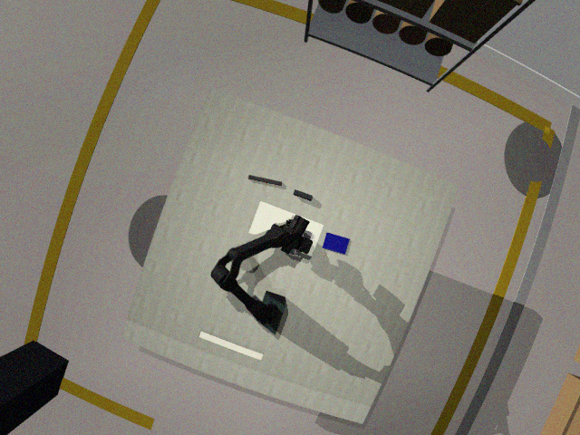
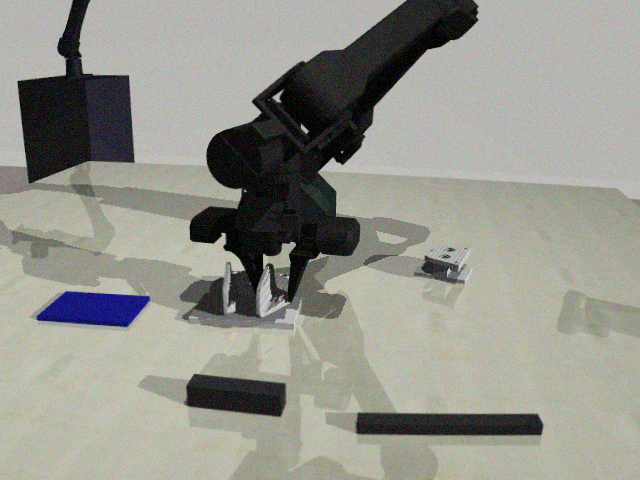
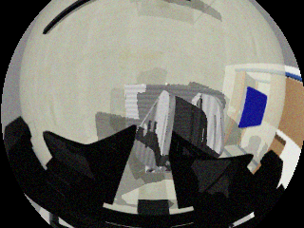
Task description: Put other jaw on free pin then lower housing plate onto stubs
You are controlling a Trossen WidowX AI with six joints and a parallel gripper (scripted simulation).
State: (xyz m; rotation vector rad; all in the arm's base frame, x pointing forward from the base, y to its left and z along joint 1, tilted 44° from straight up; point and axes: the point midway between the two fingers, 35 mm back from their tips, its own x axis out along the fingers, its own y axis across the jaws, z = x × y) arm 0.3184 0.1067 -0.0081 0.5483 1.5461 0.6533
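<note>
A pale grey base plate lies on the table under the arm. Two light jaws stand up from it. The outer jaw stands apart from the fingers. My gripper points down and is shut on the other jaw, which is upright with its lower end at the plate. Pins and the meeting of gear teeth are hidden or too dark to make out. The housing plate, light with two dark holes, rests on a small stand, away from the jaws.
A blue slab lies beside the base plate. A short black bar and a longer black bar lie on the table. A white strip lies near the arm's base.
</note>
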